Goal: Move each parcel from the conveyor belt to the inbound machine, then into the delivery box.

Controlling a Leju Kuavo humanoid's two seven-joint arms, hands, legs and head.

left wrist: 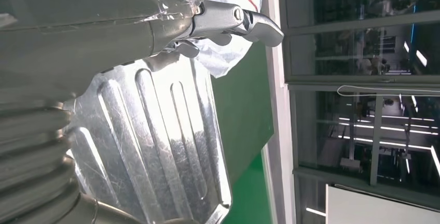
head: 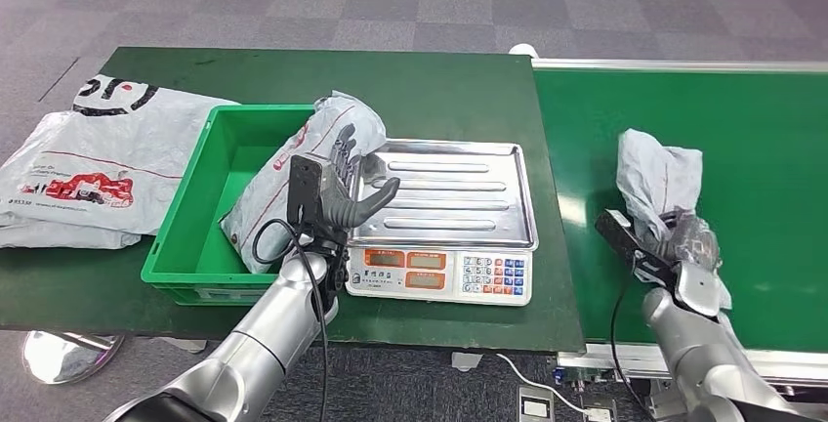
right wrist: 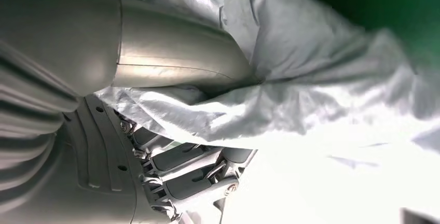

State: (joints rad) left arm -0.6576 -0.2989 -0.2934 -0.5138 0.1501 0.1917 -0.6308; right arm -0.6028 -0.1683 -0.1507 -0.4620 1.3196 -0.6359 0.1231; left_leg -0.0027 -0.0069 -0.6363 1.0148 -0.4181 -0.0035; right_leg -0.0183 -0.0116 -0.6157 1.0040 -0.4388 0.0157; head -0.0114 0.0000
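A grey plastic parcel (head: 269, 197) leans over the right wall of the green delivery box (head: 210, 178), its top end reaching toward the scale. My left hand (head: 344, 188) hovers at the left edge of the scale's steel tray (head: 459, 192), fingers spread and holding nothing. Its thumb (left wrist: 244, 22) sticks out above the ribbed tray (left wrist: 155, 141), with the parcel (left wrist: 228, 53) just beyond. On the green conveyor belt (head: 752, 119) my right hand (head: 679, 251) grips the near end of a second crumpled grey parcel (head: 654, 173). The thumb (right wrist: 171, 58) presses over that parcel (right wrist: 311, 89), and the fingers (right wrist: 181, 177) are under it.
The scale's display and keypad (head: 439, 271) face the table's front edge. A large flat white bag with red and black print (head: 93, 158) lies left of the box on the dark green table (head: 430, 80). The belt's front rail (head: 605, 349) runs near my right forearm.
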